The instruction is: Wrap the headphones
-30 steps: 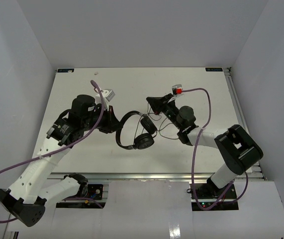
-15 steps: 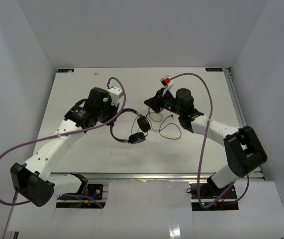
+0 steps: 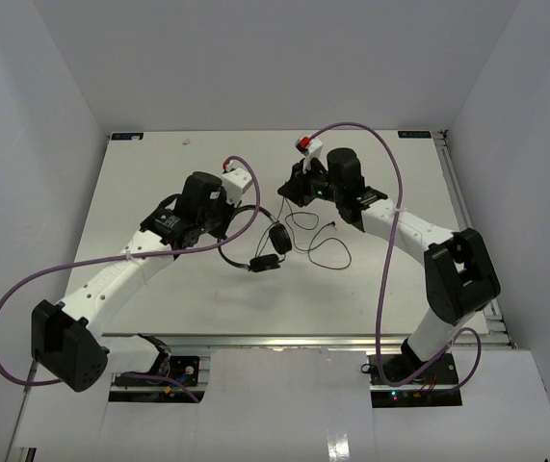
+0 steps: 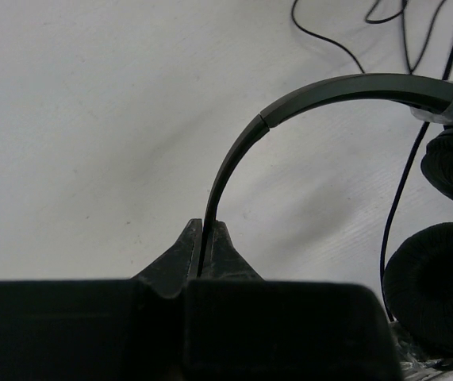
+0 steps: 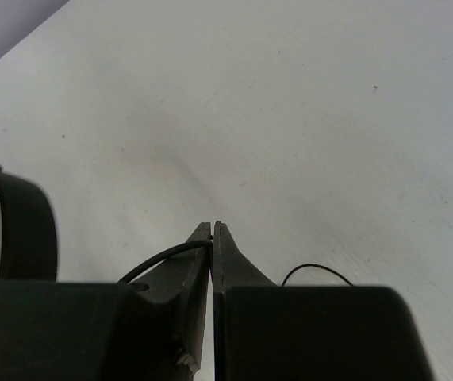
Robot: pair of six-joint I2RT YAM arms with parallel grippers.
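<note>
The black headphones [image 3: 267, 248] hang over the middle of the white table [image 3: 159, 164], lifted by the thin headband [image 4: 305, 99]. My left gripper [image 4: 206, 232] is shut on the headband's middle, seen from above too [image 3: 237, 216]. Both round padded earcups [image 4: 436, 282] dangle to the right of it. The thin black cable [image 3: 325, 243] trails in loose loops on the table to the right of the earcups. My right gripper [image 5: 212, 232] is shut on a stretch of that cable [image 5: 163, 258], just beyond the earcups in the top view [image 3: 290, 190].
Thick purple robot cables [image 3: 380, 144] arc over both arms. Walls close off the left, right and far sides of the table. A metal rail [image 3: 303, 339] runs along the near edge by the arm bases.
Both arms have reached farther over the table. The left gripper carried the headphones away from the near edge. The right wrist swung up and left, still pinching the cable.
</note>
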